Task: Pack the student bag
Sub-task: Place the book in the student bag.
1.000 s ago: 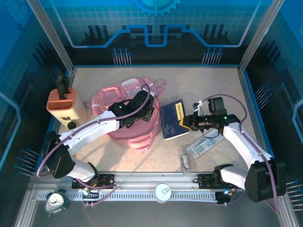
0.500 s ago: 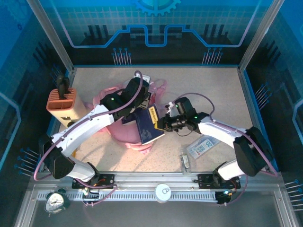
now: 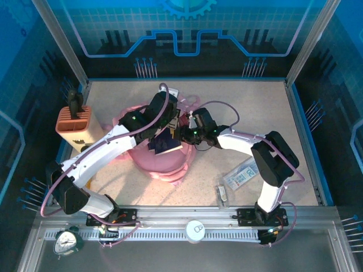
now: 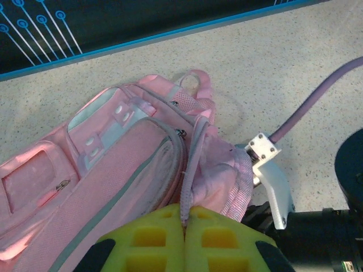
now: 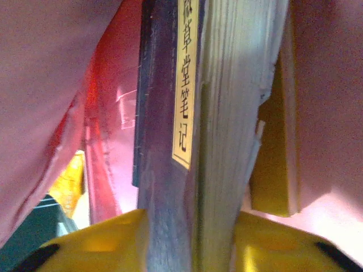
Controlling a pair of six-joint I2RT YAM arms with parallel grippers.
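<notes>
Right tool [image 3: 182,135] moved book [image 3: 166,145] into bag [image 3: 161,164].

Left gripper [image 4: 184,212] jaws pinched; arms reach inward.

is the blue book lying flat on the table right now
No, the book sits upright between the fingers of the right hand, with the fabric of the pink bag on either side of it.

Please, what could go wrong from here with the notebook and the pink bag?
1. The notebook is only partly inside the student bag; if the right hand lets go now, it may tip out.
2. The left hand pinches just a thin zipper edge, which may slip, closing the opening.
3. Both hands are very close and may bump.
</notes>
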